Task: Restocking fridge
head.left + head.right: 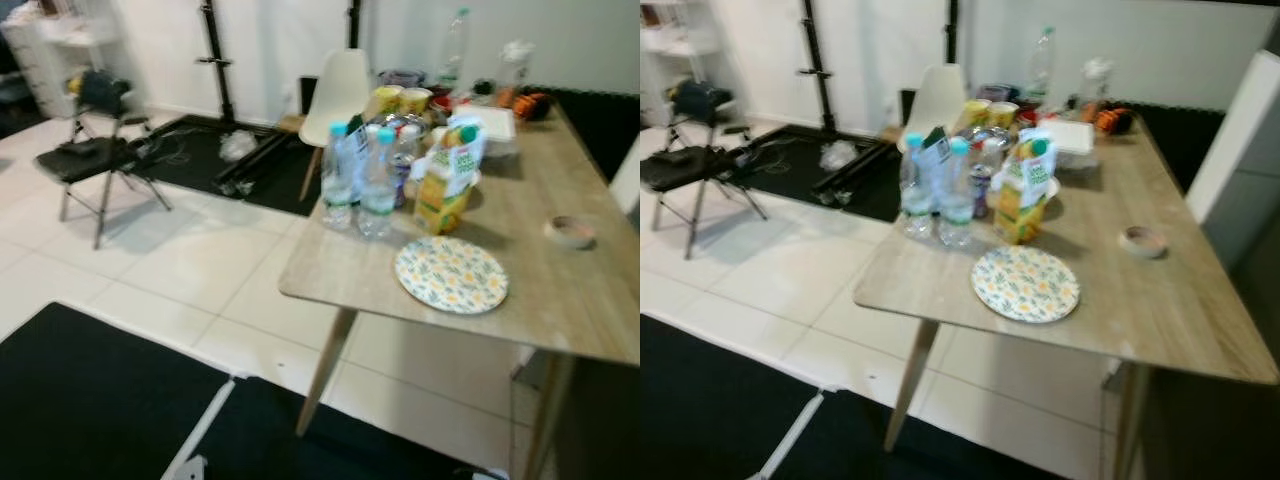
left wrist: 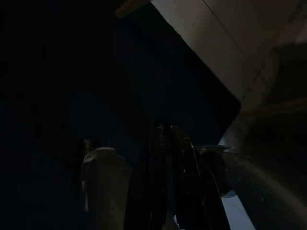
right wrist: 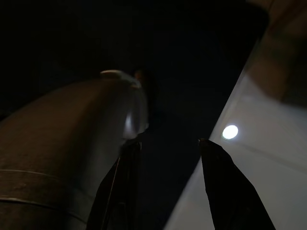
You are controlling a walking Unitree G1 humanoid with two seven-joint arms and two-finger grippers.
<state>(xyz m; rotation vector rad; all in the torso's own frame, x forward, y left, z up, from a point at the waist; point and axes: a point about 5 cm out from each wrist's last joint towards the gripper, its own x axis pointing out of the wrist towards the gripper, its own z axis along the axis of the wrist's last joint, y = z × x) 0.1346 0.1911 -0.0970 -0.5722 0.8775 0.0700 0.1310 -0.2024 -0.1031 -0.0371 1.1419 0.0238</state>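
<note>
Black floor mat [image 1: 90, 400] nearest; beyond it, the surface [image 1: 1160, 300] carries groceries awaiting the fridge: water bottles [image 1: 358, 180], juice carton [image 1: 445, 185], patterned plate [image 1: 451, 273]. Left gripper [image 2: 168, 143] fingers together, idle; right gripper [image 3: 168, 153] fingers apart, holding nothing.

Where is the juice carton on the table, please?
The juice carton stands mid-table in the head views, just right of the water bottles and behind the plate.

Both head eyes look forward and down from standing height at the light wooden table [image 1: 560, 280] on white tiles, sharing its round floral plate [image 1: 1025, 284] and clear water bottles [image 1: 360, 180]. Each wrist camera peers along its dark fingers [image 3: 225, 191] in deep shade.
</note>
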